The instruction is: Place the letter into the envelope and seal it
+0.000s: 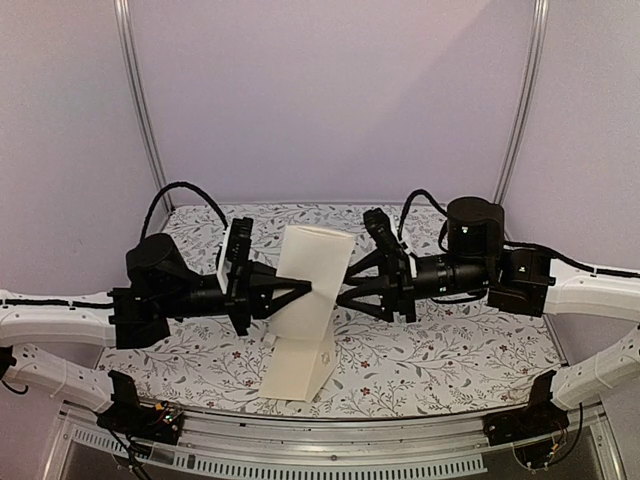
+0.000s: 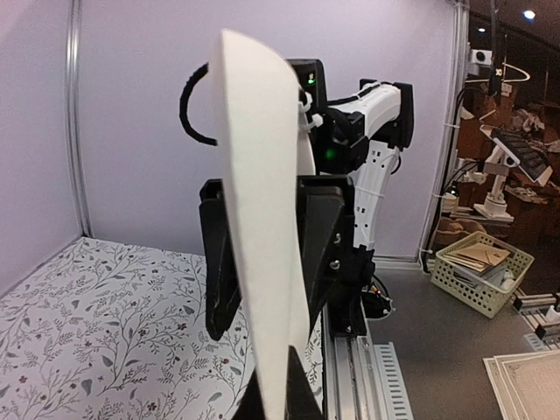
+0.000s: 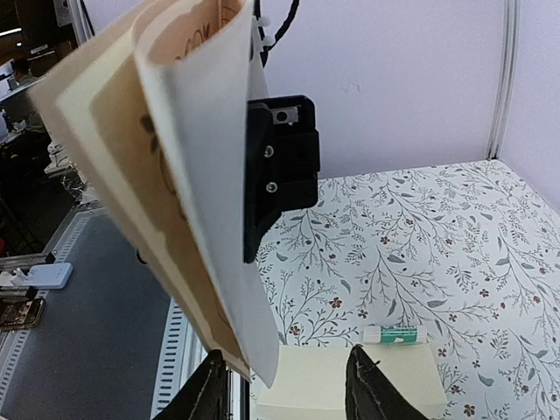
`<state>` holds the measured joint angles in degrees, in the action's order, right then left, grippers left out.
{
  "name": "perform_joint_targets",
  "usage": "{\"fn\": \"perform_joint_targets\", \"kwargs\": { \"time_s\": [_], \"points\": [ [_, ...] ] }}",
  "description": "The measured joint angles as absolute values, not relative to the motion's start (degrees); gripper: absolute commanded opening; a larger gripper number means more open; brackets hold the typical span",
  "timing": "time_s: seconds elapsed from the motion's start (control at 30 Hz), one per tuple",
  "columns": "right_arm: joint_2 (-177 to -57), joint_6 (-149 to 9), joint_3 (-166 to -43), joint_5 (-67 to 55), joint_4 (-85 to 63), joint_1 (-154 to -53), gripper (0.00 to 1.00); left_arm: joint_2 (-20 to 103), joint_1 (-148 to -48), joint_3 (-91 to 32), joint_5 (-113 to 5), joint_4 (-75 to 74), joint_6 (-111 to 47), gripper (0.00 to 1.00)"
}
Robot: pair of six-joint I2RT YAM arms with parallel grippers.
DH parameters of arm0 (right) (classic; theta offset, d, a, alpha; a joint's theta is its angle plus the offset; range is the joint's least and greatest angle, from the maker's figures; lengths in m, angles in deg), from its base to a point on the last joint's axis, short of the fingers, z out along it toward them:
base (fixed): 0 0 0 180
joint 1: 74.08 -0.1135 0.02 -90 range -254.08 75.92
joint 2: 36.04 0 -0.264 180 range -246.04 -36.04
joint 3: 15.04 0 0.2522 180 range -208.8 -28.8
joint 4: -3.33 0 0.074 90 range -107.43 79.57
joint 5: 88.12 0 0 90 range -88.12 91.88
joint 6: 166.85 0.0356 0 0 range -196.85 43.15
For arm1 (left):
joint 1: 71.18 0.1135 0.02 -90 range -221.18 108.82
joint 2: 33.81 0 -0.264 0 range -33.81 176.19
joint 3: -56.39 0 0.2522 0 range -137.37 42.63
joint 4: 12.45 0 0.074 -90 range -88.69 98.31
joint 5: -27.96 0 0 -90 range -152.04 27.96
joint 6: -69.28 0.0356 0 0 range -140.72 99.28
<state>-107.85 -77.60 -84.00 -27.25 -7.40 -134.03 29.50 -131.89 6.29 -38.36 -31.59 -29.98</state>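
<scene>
Cream envelope upright, long axis vertical, left tool clamped on it, right tool apart

Pale lilac walls, silver corner poles, floral-patterned tabletop, green basket beyond

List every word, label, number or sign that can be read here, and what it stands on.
Nothing legible.
Letter: dark print near its top edge, too blurred to read.
Envelope: small faint emblem, no readable words.
Small white tube: green label, too small to read.
</scene>
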Motion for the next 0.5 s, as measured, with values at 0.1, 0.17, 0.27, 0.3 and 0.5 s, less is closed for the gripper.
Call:
{"fn": "perform_joint_targets", "kwargs": {
  "time_s": [0.1, 0.17, 0.27, 0.3, 0.5],
  "points": [
    [-104.8, -77.5, -82.6, -24.7, -7.3, -134.0, 0.67, 27.9, -131.9, 7.2, -39.4, -32.5, -30.0, 0.0],
    [-102.8, -77.5, -81.6, -23.4, -6.8, -134.0, 0.72, 27.2, -131.9, 7.9, -40.2, -33.0, -30.2, 0.0],
    [-100.2, -77.4, -79.5, -22.7, -5.3, -134.0, 0.77, 26.5, -131.9, 8.8, -41.0, -33.6, -30.4, 0.0],
    [-99.7, -77.5, -78.9, -22.8, -4.8, -134.0, 0.79, 26.2, -131.9, 9.0, -41.3, -33.8, -30.4, 0.0],
    [-101.1, -76.2, -77.8, -25.2, 0.8, -134.0, 0.8, 25.9, -131.9, 10.3, -42.2, -36.8, -31.5, 0.0]
  ]
}}
